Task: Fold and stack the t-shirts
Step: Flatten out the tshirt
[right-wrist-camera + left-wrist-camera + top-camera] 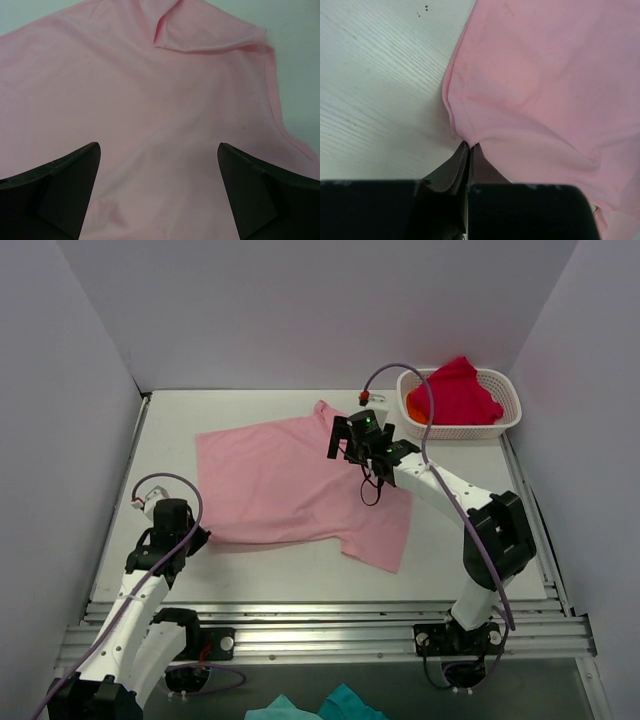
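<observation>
The light pink t-shirt (290, 480) lies spread on the table, its near right corner hanging toward the front. My left gripper (195, 537) is shut on the shirt's near left corner, and the pinched hem shows in the left wrist view (468, 145) with the pink cloth (545, 90) beyond it. My right gripper (352, 443) is open and empty, hovering over the shirt's far right part near a folded sleeve (200, 30); pink cloth (160, 140) fills the gap between its fingers. The crimson red t-shirt (458, 392) lies bunched in the basket.
A white lattice basket (510, 400) stands at the back right corner. White walls close in the table on three sides. Teal cloth (320, 707) lies below the table's front rail (320, 635). A purple cable (420, 390) arches over the right arm.
</observation>
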`<state>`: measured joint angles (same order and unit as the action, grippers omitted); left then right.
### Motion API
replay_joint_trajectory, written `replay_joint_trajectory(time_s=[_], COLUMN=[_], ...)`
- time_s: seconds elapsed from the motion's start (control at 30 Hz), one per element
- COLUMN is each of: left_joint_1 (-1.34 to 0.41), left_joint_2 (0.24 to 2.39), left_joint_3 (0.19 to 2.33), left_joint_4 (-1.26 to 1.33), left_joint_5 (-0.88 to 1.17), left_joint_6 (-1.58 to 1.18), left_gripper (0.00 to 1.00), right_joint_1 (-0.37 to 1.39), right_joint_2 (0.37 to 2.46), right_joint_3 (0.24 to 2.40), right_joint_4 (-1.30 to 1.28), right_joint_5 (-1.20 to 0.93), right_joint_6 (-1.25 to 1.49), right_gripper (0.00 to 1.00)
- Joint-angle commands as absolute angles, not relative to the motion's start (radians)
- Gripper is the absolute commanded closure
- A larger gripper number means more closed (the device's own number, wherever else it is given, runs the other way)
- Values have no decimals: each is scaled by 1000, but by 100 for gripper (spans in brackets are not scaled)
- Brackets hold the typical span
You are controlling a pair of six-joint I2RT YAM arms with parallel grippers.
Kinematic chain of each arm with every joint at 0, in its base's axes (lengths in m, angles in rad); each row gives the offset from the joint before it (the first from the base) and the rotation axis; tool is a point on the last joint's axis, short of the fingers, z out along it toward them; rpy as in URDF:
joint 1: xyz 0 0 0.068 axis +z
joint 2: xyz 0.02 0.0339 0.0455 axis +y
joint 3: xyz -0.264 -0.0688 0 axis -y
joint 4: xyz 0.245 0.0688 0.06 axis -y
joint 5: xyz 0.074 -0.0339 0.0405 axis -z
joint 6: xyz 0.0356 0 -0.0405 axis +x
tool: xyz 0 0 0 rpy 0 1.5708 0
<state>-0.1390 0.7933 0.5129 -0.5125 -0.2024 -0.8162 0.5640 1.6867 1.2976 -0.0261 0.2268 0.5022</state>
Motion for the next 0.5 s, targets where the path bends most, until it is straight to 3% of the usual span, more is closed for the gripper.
replay_joint_trajectory(time_s=[0.0, 0.27, 0.47], left_joint_1=[-100, -98, -98], left_joint_2=[767, 769, 756], left_joint_3=[523, 522, 517], left_joint_4=[-486, -463, -460], left_joint_5=[-189, -172, -157], left_joint_6=[-782, -769, -759], left_gripper=[98, 98, 98], right_joint_1=[560, 479, 472], right_joint_2=[1730, 1966, 2143], right_joint_3=[1367, 1475, 1702], right_joint_4=[-9, 118, 118], right_joint_5=[245, 192, 201], right_joint_6=[540, 538, 499], right_gripper=[0, 1, 8])
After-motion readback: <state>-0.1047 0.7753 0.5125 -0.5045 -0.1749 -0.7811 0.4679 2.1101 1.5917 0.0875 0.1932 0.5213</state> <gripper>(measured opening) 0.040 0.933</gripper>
